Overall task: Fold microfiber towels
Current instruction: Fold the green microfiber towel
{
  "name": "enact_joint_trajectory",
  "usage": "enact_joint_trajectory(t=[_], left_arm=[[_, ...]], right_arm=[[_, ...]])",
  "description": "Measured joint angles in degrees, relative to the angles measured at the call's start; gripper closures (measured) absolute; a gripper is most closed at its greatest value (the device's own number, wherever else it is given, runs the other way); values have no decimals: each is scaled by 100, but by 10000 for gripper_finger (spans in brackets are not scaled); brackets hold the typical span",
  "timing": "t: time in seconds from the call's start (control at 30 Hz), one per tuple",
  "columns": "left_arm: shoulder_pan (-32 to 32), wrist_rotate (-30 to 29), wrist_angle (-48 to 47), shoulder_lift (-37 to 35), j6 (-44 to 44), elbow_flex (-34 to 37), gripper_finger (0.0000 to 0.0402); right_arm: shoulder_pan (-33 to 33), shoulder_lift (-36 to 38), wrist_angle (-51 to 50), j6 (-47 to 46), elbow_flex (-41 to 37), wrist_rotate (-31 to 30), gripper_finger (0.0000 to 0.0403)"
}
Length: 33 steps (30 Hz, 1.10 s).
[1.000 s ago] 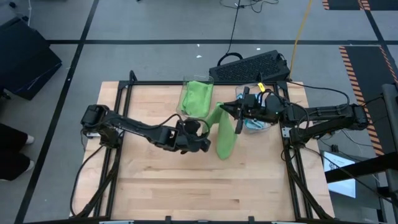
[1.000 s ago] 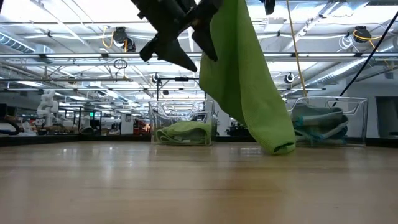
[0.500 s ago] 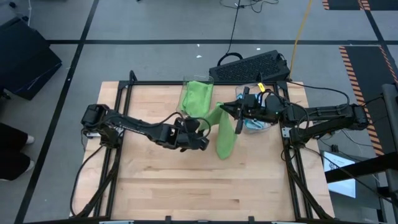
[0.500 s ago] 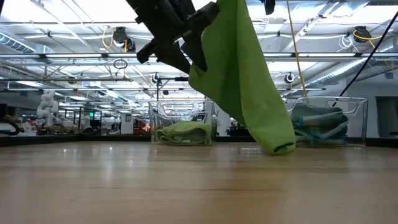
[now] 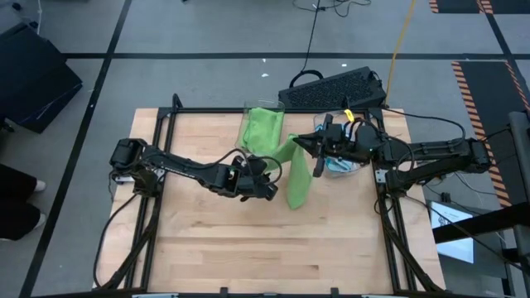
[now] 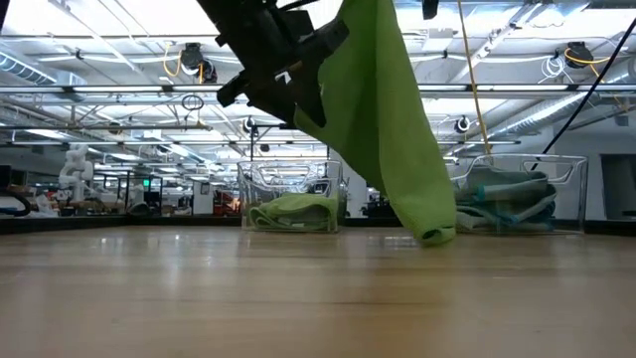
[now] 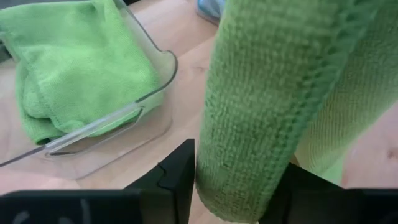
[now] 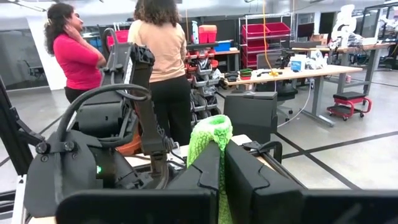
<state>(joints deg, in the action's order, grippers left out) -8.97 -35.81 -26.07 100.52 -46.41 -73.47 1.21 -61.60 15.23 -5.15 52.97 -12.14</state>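
Above the middle of the wooden table [image 5: 207, 240], the lime green microfibre towel [image 5: 299, 178] hung clear, pinched at one corner by the right gripper [image 5: 298, 146], fingers clamped. The left gripper [image 5: 269, 176] had its fingers either side of a hanging edge, still closing on it. Risk: a shallow bite there could slip under tension, and the towel would swing and bunch.

Lime towel [image 5: 299, 184] hanging above table, others binned
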Motion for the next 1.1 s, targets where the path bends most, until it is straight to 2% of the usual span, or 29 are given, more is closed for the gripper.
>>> enact_joint_trajectory(t=[0.13,0.3,0.43,0.57,0.73,0.8,0.9,1.1], left_arm=[[2,-71,-105,-3,-177,-2,291],[-49,-160,-361,-194,-290,3,388],[-121,-201,-750,-550,-334,2,397],[-248,-398,-1078,-1237,-293,2,398],[-397,-479,-784,-2177,290,2,399],[-469,-297,-514,-2476,685,-2,400],[-602,450,-198,-2827,1142,-2,400],[-1183,1324,515,-3305,1222,-2,401]], right_arm=[[0,-1,-3,-8,0,0,399],[0,-2,-3,-13,0,1,399],[-1,-2,-3,-15,0,3,399],[-17,25,2,-15,-2,3,399],[-17,131,112,-86,-5,11,399],[-17,180,118,-328,-4,22,399],[-41,219,97,-871,-4,39,399],[-365,261,90,-1949,-4,44,399]])
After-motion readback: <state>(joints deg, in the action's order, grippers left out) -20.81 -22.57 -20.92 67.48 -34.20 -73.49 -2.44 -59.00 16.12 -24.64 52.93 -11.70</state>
